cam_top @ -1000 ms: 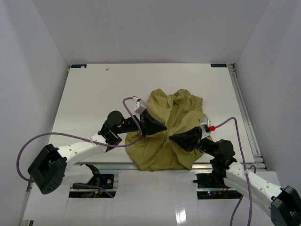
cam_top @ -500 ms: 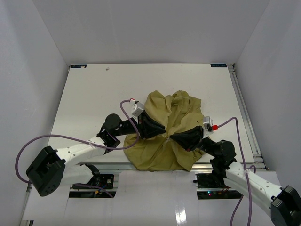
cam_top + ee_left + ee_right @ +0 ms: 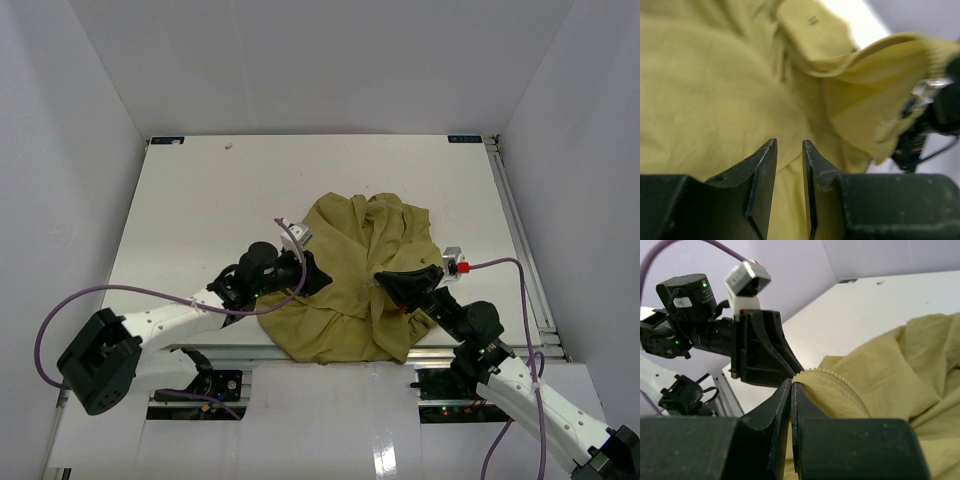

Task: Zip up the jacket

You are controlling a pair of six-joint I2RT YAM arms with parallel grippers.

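A robotics lab test cell: plain white walls [image 3: 320,60] box in a white table [image 3: 200,200] edged with aluminium rail [image 3: 521,240].

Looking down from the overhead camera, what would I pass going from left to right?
Left arm's big black joint → left tool → right tool → red plug. The jacket spreads under both tools, so it has no single place.

left arm [image 3: 170,315]: low, reaching from 7 o'clock toward centre | left jaws: slightly parted, gripping nothing | right arm [image 3: 505,375]: reaching from 5 o'clock toward 10 o'clock | right jaws: pinched together on edge of the jacket [image 3: 900,370]
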